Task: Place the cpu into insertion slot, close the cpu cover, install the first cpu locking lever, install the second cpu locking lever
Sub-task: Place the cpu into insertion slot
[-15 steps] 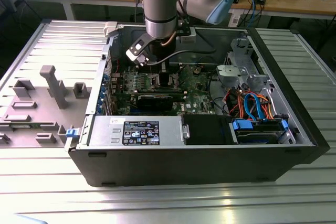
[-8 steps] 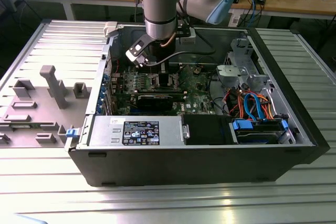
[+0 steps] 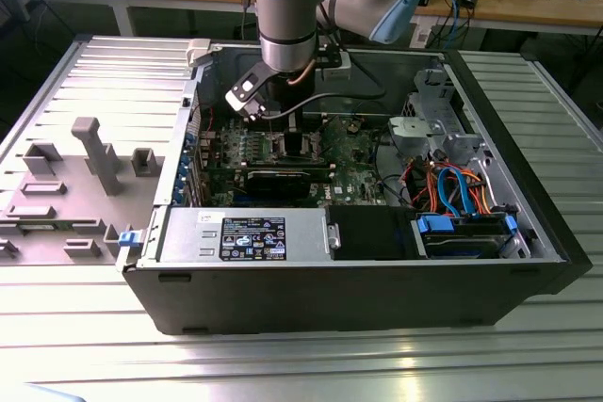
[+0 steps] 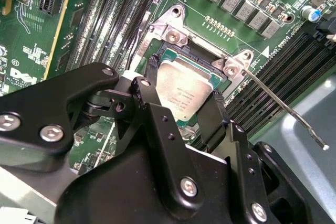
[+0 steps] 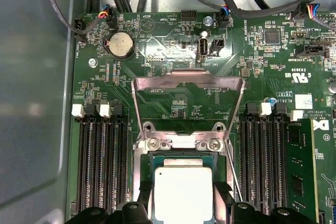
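**Chip held level in its socket**

Exterior view: the gripper reaches straight down into the open case, upper centre of frame. Second wrist view: black fingers pinch the matte silver cpu by opposite edges, flat in the insertion slot. First wrist view: the thin steel cpu cover is hinged back, apparently to leave the slot free

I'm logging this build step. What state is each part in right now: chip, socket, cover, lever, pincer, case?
Chip: lying flat in the socket, uncovered.
Socket: open, with the chip in its middle.
Cover: swung up, open.
Lever: unlatched, sticking out to the side.
Pincer: shut on the chip's sides.
Case: lying flat, side panel off.
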You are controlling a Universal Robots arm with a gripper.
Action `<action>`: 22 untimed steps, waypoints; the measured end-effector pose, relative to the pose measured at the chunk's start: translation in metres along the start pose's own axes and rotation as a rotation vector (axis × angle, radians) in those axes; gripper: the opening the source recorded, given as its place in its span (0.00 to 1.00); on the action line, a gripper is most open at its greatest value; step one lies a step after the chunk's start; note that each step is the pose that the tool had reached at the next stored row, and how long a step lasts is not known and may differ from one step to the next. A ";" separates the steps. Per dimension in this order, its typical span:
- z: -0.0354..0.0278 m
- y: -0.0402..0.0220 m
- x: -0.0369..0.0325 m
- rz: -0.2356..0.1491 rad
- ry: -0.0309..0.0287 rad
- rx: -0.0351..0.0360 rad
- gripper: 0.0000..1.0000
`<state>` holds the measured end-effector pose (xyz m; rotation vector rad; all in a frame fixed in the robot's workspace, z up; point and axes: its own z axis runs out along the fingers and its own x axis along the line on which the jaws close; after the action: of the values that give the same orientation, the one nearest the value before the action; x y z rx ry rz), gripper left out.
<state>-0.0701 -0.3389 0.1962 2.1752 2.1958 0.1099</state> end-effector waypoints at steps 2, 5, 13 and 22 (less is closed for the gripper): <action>0.0001 0.0001 0.0001 0.000 0.0004 -0.0003 0.54; 0.0002 0.0001 0.0001 0.000 0.0004 -0.0003 0.54; 0.0002 0.0001 0.0001 0.000 0.0005 -0.0004 0.62; -0.0081 0.0014 0.0002 0.000 0.0005 0.0004 0.62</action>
<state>-0.0694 -0.3388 0.2044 2.1757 2.1962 0.1100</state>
